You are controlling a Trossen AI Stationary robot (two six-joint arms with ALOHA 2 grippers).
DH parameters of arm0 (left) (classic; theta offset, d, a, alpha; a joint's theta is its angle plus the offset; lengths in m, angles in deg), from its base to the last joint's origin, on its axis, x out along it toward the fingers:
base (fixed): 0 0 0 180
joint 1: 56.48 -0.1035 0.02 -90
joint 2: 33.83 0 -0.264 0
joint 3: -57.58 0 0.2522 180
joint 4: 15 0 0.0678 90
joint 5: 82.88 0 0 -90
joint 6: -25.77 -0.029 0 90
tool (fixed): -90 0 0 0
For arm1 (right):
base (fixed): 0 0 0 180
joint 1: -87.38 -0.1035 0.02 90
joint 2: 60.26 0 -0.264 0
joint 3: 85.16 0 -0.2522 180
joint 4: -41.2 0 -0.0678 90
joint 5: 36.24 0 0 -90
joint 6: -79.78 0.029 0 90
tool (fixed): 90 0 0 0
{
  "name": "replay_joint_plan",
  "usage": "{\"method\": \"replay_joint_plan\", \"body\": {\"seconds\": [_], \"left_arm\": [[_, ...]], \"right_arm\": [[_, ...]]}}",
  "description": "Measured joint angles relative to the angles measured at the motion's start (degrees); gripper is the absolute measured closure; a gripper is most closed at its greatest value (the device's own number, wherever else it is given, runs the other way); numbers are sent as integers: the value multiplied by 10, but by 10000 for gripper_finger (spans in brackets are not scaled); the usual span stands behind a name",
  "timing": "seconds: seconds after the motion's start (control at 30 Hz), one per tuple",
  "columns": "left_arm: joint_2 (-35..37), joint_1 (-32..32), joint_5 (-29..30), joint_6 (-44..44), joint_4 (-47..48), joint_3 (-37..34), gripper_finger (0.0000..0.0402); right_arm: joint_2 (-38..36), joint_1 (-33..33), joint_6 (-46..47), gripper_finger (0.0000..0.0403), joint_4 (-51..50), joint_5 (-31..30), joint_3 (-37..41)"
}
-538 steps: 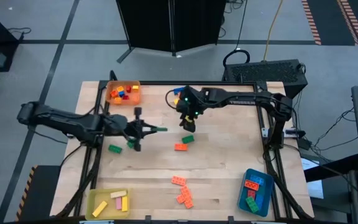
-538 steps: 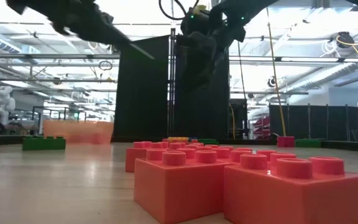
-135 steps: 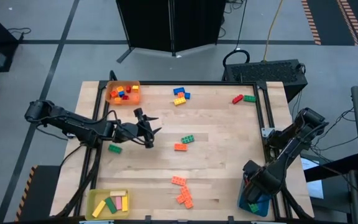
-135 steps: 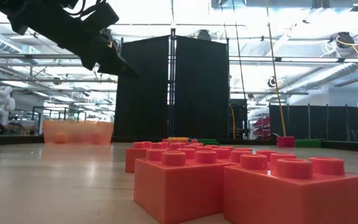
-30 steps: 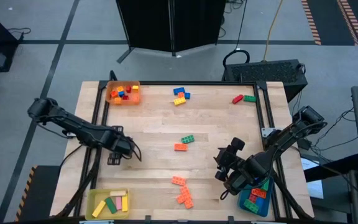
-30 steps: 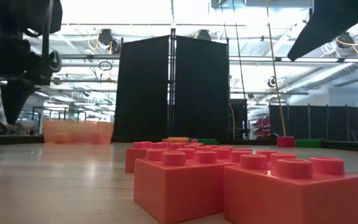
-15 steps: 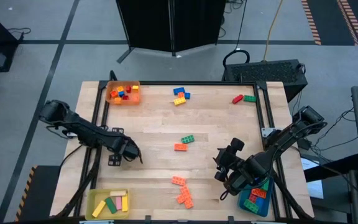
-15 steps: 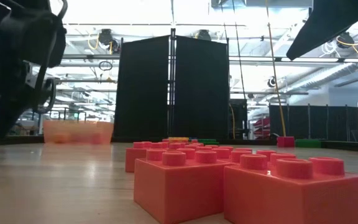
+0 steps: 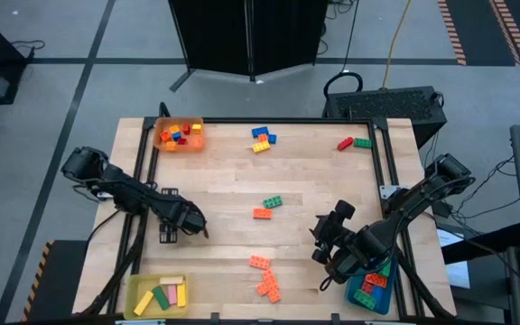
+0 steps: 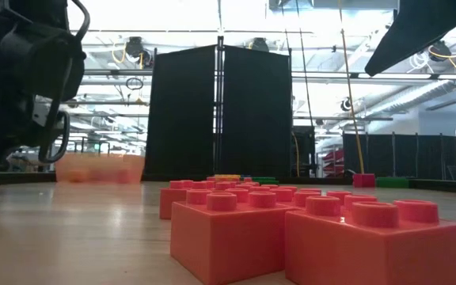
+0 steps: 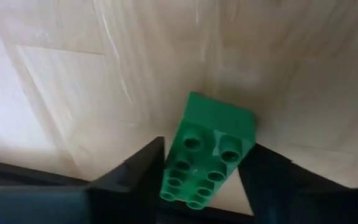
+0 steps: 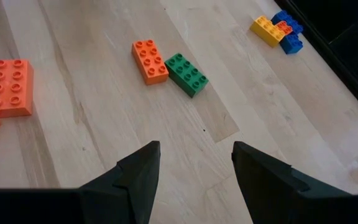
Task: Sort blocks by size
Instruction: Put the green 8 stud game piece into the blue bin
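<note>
Between your left gripper's (image 11: 207, 186) two dark fingers lies a green block (image 11: 209, 149), a two-by-four brick resting studs-up on the wooden table (image 11: 73, 81). Its long axis runs straight out ahead of the claw, so the fingers bracket its two long sides. Both fingers stand close against the block; whether they press it or merely flank it cannot be told, so treat the grip as unconfirmed. In the high view the left gripper (image 9: 186, 222) sits low at the table's left side, wrist pitched steeply down, arm reaching in from the left edge. The yellow tray (image 9: 143, 291) with its long bars lies near the claw, toward the front left corner.

Your right gripper (image 12: 194, 168) hangs parted and empty, fingers wide. An orange block (image 12: 149, 61) and a second green block (image 12: 188, 74) lie touching, well ahead of it and somewhat to one side. In the high view the right gripper (image 9: 325, 242) waits near the blue tray (image 9: 372, 287), well apart from the left claw's block.

Judgement: the left arm is the nearer and is set for this pick; a squeeze across the short axis should suffice. Confirm closure before lifting.
</note>
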Motion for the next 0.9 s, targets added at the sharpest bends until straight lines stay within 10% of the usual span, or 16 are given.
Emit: {"method": "replay_joint_plan", "body": {"seconds": [0.2,0.9], "left_arm": [[2,0,-2,27,-6,0,272],[100,0,74,11,-76,95,273]], "right_arm": [[0,0,0,206,7,0,0],[6,28,-77,206,107,10,1]]}}
